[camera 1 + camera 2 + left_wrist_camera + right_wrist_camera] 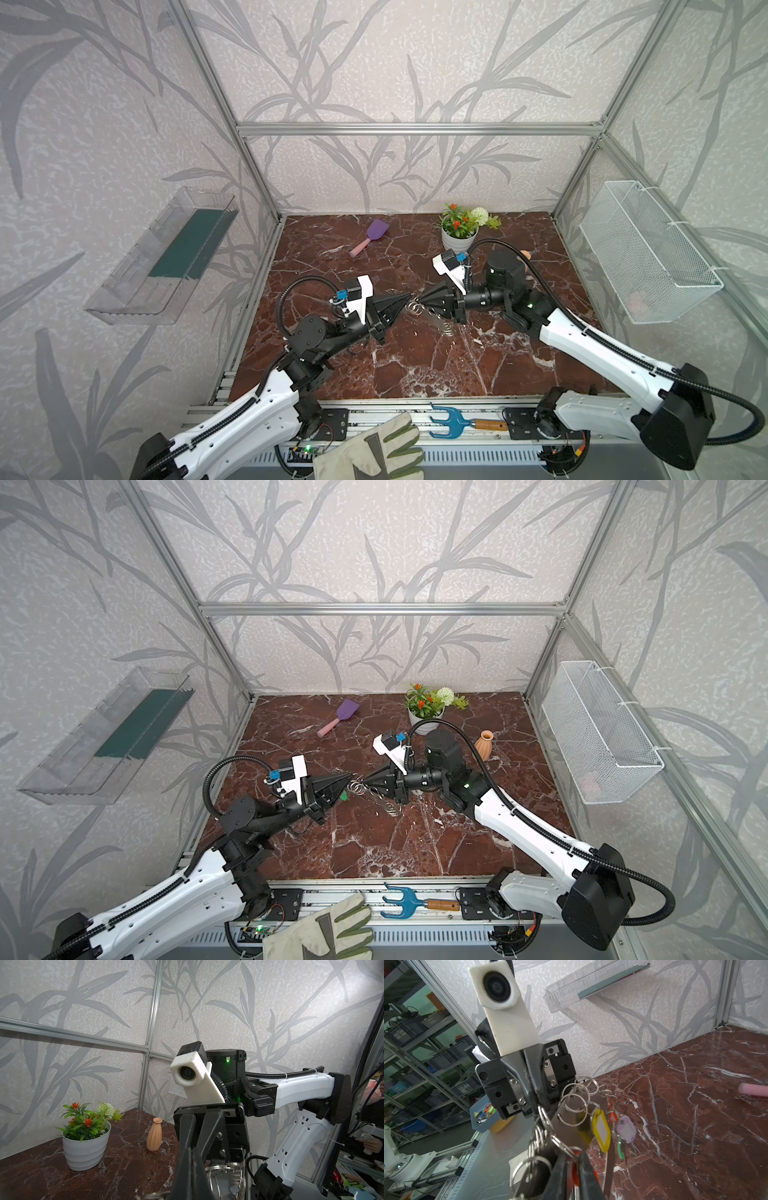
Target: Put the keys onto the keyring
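Note:
In both top views my two grippers meet tip to tip above the middle of the marble floor, with the keyring (432, 318) hanging between them. The left gripper (409, 296) (189, 1149) is shut on the keyring's upper edge, at one of its silver rings (544, 1115). The grey band (571, 1125) hangs with a yellow key (601, 1132), a lilac key (626, 1131), a green key (619, 1150) and a red key (612, 1115) on it. My right gripper (419, 300) (574, 1154) stands slightly open, with another red key (575, 1176) between its fingers.
A potted plant (458, 239) and an orange vase (483, 744) stand at the back right. A purple scoop (370, 237) lies at the back. A blue hand rake (453, 422) and a glove (374, 451) lie on the front rail. A wire basket (648, 253) and a clear shelf (166, 257) hang on the side walls.

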You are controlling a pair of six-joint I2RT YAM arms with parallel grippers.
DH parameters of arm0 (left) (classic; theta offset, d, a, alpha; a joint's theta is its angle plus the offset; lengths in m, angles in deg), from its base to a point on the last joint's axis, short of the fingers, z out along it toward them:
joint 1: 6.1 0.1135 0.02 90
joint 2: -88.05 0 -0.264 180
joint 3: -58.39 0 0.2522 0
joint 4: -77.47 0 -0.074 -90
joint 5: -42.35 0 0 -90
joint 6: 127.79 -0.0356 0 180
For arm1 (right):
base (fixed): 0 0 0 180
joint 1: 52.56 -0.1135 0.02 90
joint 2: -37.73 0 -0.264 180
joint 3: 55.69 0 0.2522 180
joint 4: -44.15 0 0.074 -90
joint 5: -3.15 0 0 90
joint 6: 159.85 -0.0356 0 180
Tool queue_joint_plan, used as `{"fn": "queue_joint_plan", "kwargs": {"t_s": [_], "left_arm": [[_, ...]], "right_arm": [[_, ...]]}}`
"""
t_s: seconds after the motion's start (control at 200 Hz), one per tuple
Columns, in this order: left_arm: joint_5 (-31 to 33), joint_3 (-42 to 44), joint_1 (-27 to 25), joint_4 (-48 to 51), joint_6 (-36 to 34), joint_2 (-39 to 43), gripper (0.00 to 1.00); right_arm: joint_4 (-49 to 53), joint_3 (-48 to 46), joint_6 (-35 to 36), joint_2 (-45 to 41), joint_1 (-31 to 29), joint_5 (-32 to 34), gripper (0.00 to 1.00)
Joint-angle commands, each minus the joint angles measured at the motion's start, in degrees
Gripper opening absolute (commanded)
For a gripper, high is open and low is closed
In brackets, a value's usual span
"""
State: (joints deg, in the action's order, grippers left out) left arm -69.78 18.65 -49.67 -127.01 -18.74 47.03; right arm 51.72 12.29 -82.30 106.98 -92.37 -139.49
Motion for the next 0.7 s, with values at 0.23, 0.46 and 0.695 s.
{"fn": "queue_joint_plan", "kwargs": {"t_s": [0.23,0.46,0.695], "left_arm": [[2.07,0.31,-0.43,-0.87,-0.35,4.07,0.0],[-0.61,-0.08,-0.46,-0.6,0.89,2.84,0.0],[-3.91,-0.78,-0.57,-0.05,1.78,2.28,0.0]], "right_arm": [[6.26,2.56,1.96,-7.64,2.9,7.26,0.32],[4.06,3.13,1.9,-9.74,2.85,5.5,0.51],[7.36,6.51,6.0,-5.61,-0.91,3.21,0.48]]}}
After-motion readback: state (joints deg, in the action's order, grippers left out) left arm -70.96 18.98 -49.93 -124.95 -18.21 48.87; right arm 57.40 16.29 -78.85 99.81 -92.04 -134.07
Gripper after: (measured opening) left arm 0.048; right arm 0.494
